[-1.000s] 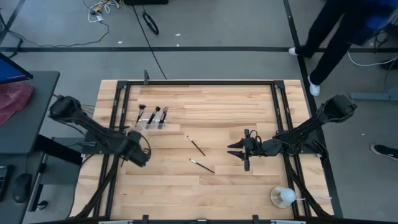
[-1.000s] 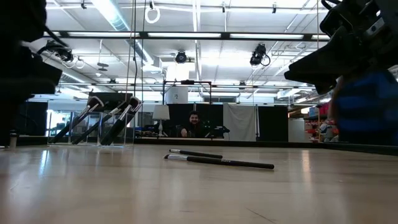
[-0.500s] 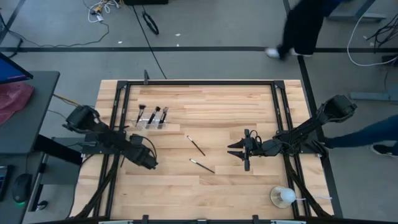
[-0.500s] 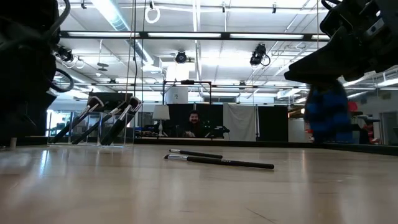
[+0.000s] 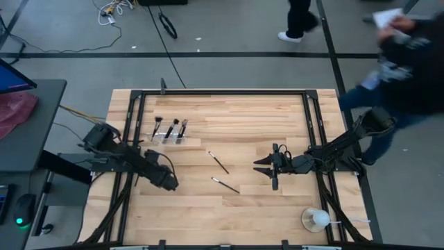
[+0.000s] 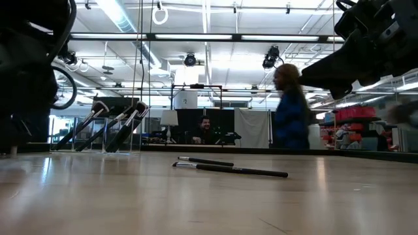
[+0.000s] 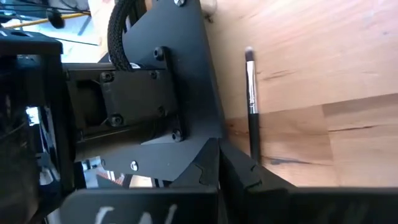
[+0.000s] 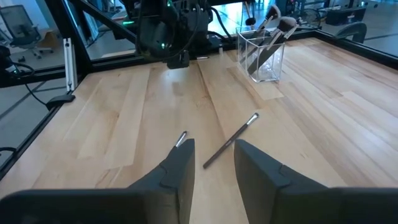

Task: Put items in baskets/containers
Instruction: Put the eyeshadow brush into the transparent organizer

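— Brushes first: which one lies nearest?

— Nearest is a loose brush (image 5: 225, 185) on the bare table (image 5: 243, 118), about mid-width, lying flat. Just beyond it a second loose brush (image 5: 218, 162) lies at a slant, apart from the first.

— And the arms?

— Left gripper (image 5: 168, 182) sits low over the wood, left of that near brush, jaws fully closed with nothing between them. Right gripper (image 5: 273, 169) hovers on the right side, level with the gap between the two brushes, fingers (image 8: 180, 163) partly spread and empty; both brushes lie ahead of it.

— The holder?

— Farther back on the left, the clear holder (image 5: 170, 137) stands upright with three brushes (image 5: 171, 128) leaning inside, heads up.

— Anything else?

— White round object (image 5: 316, 219) at the near right corner; beyond the table, a person (image 5: 402, 48) is on the floor.
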Robot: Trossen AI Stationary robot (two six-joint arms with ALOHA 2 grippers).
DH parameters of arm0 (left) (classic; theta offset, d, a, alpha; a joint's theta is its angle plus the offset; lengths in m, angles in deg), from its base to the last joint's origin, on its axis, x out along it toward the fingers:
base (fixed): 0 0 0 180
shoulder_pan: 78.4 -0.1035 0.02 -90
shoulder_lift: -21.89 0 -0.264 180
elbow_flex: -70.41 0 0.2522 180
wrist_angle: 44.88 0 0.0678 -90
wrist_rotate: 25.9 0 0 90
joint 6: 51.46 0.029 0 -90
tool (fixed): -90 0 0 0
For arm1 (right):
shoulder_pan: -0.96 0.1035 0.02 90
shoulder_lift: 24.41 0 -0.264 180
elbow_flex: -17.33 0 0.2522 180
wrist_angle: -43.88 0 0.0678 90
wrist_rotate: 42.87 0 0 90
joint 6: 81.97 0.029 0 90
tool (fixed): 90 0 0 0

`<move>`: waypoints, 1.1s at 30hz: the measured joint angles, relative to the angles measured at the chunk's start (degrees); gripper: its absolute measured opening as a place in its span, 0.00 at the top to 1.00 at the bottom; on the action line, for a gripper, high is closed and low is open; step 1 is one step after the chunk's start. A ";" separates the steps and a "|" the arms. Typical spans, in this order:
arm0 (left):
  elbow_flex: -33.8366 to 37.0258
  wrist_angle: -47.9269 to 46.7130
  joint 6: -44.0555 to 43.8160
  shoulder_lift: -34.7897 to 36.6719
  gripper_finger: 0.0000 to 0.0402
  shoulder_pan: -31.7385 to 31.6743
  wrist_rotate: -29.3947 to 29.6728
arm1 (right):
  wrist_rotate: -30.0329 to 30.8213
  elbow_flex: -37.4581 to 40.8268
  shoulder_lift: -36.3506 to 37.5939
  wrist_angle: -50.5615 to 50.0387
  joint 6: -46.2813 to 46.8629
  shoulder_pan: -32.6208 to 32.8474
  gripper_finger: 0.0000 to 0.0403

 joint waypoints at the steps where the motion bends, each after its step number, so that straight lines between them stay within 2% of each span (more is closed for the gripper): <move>1: 0.05 0.38 0.00 -0.65 1.00 0.03 -0.01 | 0.00 -0.01 0.00 -0.09 0.00 0.00 0.72; 9: -1.08 1.08 0.66 -4.04 1.00 0.76 -1.16 | 0.00 -0.02 0.02 -0.53 0.00 0.00 0.72; 13: -2.60 1.21 -0.80 -4.09 1.00 2.21 -5.87 | 0.00 -0.01 0.02 -0.83 0.39 -0.02 0.72; 15: -4.06 5.64 -2.01 -4.03 1.00 3.44 -10.95 | -0.01 -0.01 0.02 -0.82 0.39 -0.02 0.72; 18: -4.37 7.40 -3.15 -3.83 1.00 5.34 -14.30 | 0.00 -0.02 0.02 -0.85 0.39 -0.02 0.72; 28: -6.01 6.15 -10.23 -4.00 1.00 10.99 -11.81 | 0.00 0.00 -0.02 -0.82 0.38 -0.02 0.72; 33: -7.80 -0.07 -10.91 -3.89 1.00 11.02 -10.35 | 0.00 0.00 -0.02 -0.50 0.39 -0.02 0.72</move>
